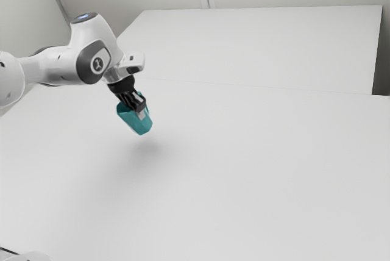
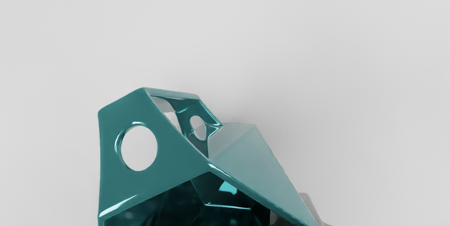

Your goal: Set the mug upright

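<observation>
Aslant, glossy teal mug (image 2: 175, 166), sharply faceted, round-holed, against black gripper (image 1: 142, 113)

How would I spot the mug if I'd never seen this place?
Start at the big white table, then follow the white robot arm coming in from the exterior view's left to the black jaws at its end. Held there, tilted above the tabletop, is the mug: glossy, angular, pierced by round holes, its teal standing out against white table and arm.

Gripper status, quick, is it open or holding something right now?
Gripper: closed on the teal mug, holding it tilted above the table.
</observation>
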Controlling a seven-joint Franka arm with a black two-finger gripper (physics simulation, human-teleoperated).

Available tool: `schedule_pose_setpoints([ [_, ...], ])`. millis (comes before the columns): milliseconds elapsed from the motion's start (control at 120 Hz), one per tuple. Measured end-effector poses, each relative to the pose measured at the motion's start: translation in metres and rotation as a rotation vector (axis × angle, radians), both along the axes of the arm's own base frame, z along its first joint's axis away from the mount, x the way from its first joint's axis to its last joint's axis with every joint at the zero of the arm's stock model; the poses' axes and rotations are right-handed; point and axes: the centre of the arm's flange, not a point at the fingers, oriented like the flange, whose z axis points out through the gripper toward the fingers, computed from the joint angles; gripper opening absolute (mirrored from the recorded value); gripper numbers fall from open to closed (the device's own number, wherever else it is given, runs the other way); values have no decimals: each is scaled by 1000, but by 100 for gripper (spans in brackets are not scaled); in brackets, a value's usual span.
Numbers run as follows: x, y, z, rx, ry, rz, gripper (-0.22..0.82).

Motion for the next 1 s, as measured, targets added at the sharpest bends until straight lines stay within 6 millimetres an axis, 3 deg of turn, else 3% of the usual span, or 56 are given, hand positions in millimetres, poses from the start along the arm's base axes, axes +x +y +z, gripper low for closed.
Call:
schedule_pose_setpoints([
  [192, -8, -22, -17, 7, 24, 56, -18],
  [608, -34, -47, -48, 36, 65, 160, -18],
  [1000, -35, -63, -69, 3, 55, 204, -18],
])
